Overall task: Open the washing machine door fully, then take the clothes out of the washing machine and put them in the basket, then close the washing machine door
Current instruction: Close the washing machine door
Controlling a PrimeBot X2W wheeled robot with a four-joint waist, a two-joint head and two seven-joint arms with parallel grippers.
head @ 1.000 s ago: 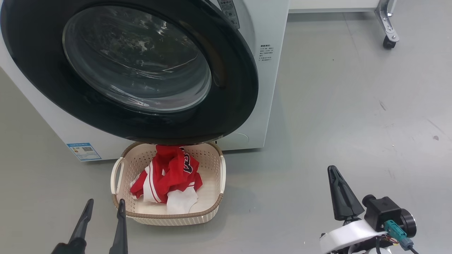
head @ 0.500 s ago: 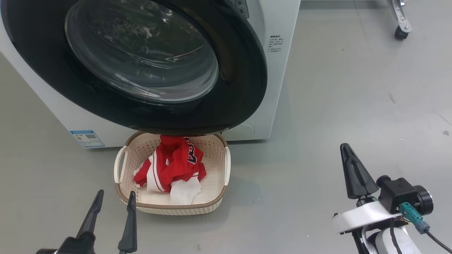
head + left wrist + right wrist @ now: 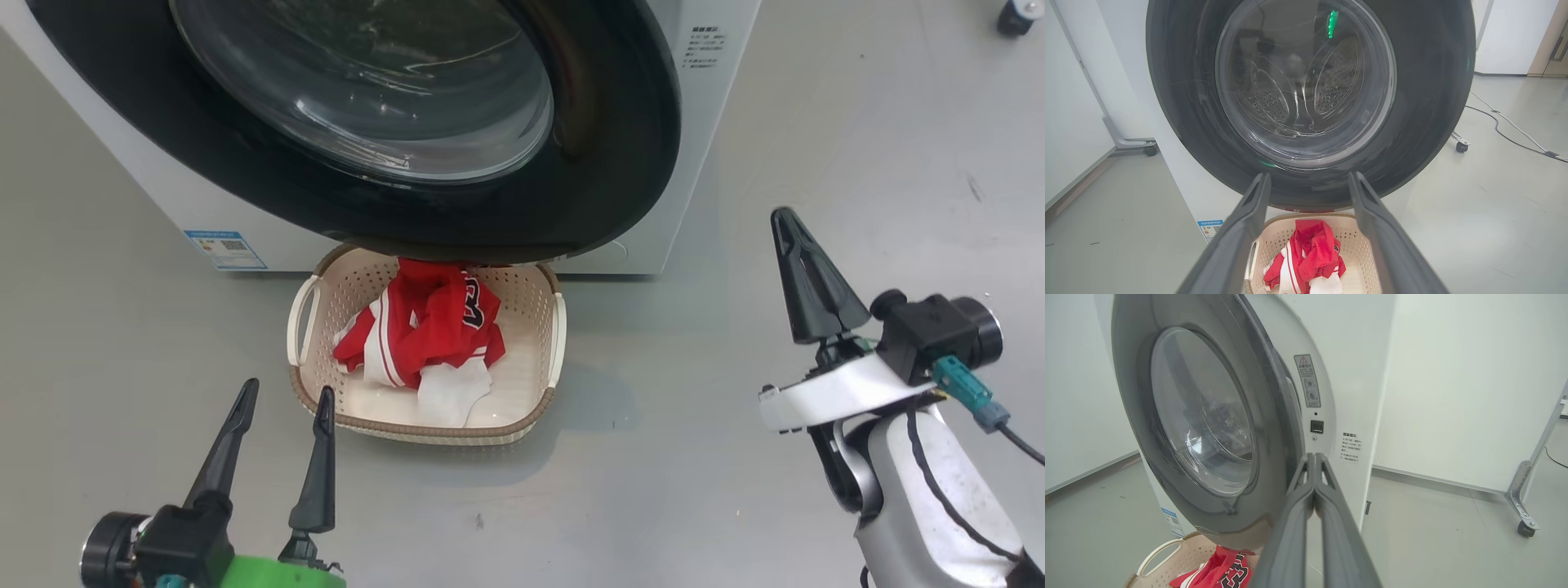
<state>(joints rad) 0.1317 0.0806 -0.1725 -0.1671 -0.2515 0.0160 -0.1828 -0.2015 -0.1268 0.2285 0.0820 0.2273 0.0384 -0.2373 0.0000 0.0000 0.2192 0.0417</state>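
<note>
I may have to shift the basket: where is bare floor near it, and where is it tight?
Widest bare floor: between the basket and the right pincer. A smaller patch lies left of the basket, below the blue label. Tight: the washing machine door overhangs the basket's back rim, and the clothes fill its middle.

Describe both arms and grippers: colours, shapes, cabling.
The left gripper has two long, dark, tapering fingers on a black base, with a round black housing beside it and a green wrist shell below. The right gripper has the same dark pointed fingers, a white bracket, and a black camera block with a teal connector and black cable, on a pale grey forearm.
</note>
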